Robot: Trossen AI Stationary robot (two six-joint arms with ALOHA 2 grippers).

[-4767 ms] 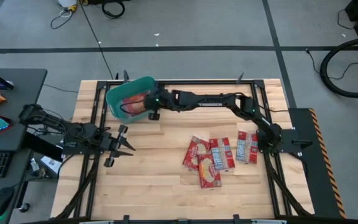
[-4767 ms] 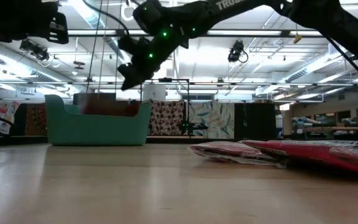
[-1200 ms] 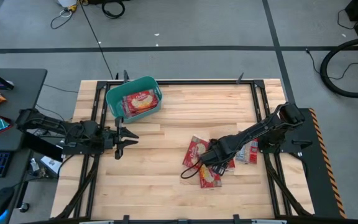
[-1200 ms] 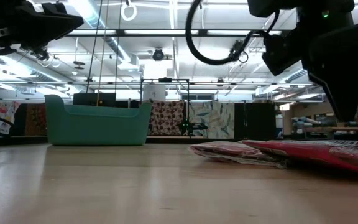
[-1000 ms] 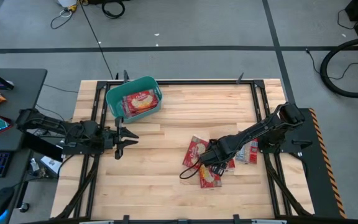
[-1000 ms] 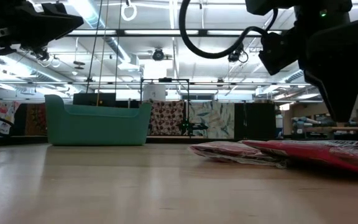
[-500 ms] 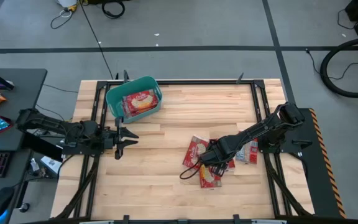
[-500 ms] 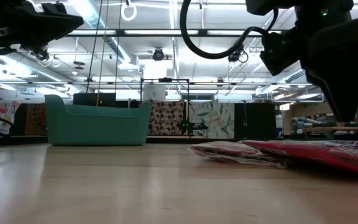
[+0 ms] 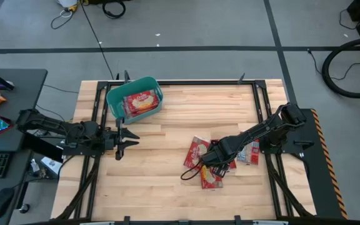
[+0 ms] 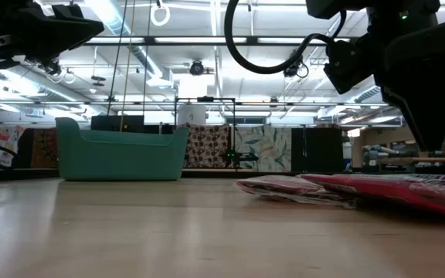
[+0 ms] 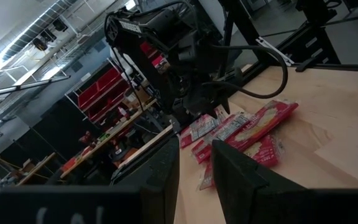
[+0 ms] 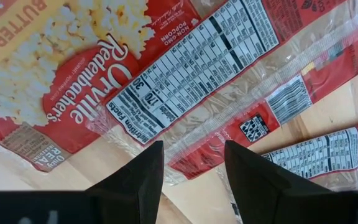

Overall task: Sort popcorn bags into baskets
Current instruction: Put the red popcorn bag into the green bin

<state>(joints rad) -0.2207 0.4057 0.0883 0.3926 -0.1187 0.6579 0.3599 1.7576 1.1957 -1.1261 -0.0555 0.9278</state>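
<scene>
I've got the right end effector (image 9: 210, 157) partly open, right down over the popcorn bags (image 12: 185, 81) piled on the tabletop (image 9: 167, 187), gripping nothing. The teal basket (image 9: 114, 100) sits well off, bags inside. Left end effector (image 9: 122, 135) idles, fingers parted, empty.

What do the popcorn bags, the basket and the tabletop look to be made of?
Popcorn bags: glossy clear plastic film over printed paper, judging by crinkles and glare.
Basket: smooth teal plastic, probably moulded; solid walls, rolled rim.
Table: pale wood planks with visible seams, matte finish.
</scene>
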